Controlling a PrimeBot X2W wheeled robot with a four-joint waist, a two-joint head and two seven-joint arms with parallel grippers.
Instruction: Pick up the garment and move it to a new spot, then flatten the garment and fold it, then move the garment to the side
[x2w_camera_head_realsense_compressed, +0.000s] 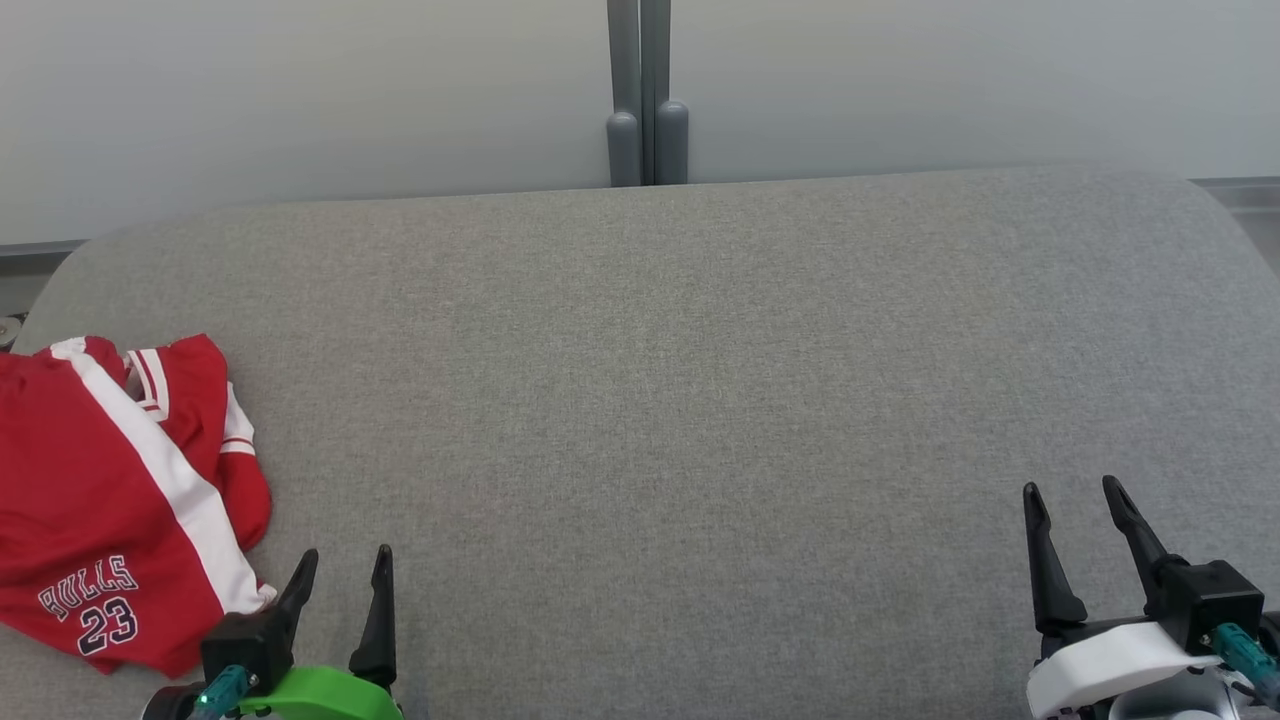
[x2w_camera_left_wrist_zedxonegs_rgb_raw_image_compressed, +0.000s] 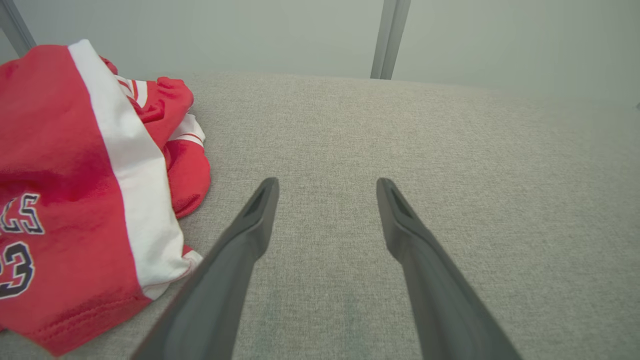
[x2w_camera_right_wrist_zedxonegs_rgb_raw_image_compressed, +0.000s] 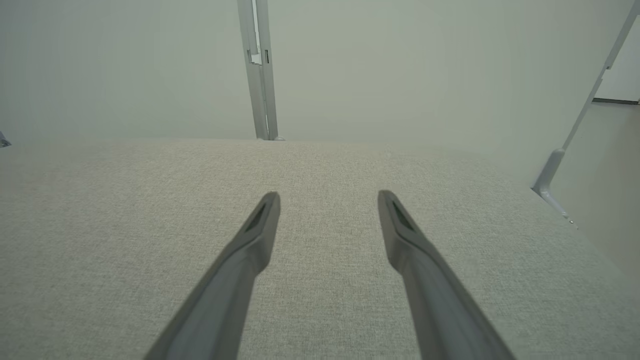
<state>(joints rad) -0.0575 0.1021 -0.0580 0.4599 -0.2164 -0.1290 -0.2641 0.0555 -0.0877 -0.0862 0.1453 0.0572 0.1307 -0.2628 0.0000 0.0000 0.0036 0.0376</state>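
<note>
The garment (x2w_camera_head_realsense_compressed: 110, 490) is a crumpled red piece with a white side stripe and "BULLS 23" printed on it, lying at the left edge of the grey fabric surface (x2w_camera_head_realsense_compressed: 660, 400). In the left wrist view the garment (x2w_camera_left_wrist_zedxonegs_rgb_raw_image_compressed: 75, 190) lies left of the fingers. My left gripper (x2w_camera_head_realsense_compressed: 345, 565) is open just right of the garment's near corner, with nothing between its fingers. My right gripper (x2w_camera_head_realsense_compressed: 1075, 490) stands open over bare fabric at the lower right, far from the garment. Both wrist views show the left gripper (x2w_camera_left_wrist_zedxonegs_rgb_raw_image_compressed: 327, 185) and the right gripper (x2w_camera_right_wrist_zedxonegs_rgb_raw_image_compressed: 328, 197) spread wide and empty.
A pale wall with a grey vertical post (x2w_camera_head_realsense_compressed: 647, 95) runs behind the surface's far edge. The surface has rounded far corners. On the right, beyond the surface's edge, stands a slanted grey frame bar (x2w_camera_right_wrist_zedxonegs_rgb_raw_image_compressed: 575, 135).
</note>
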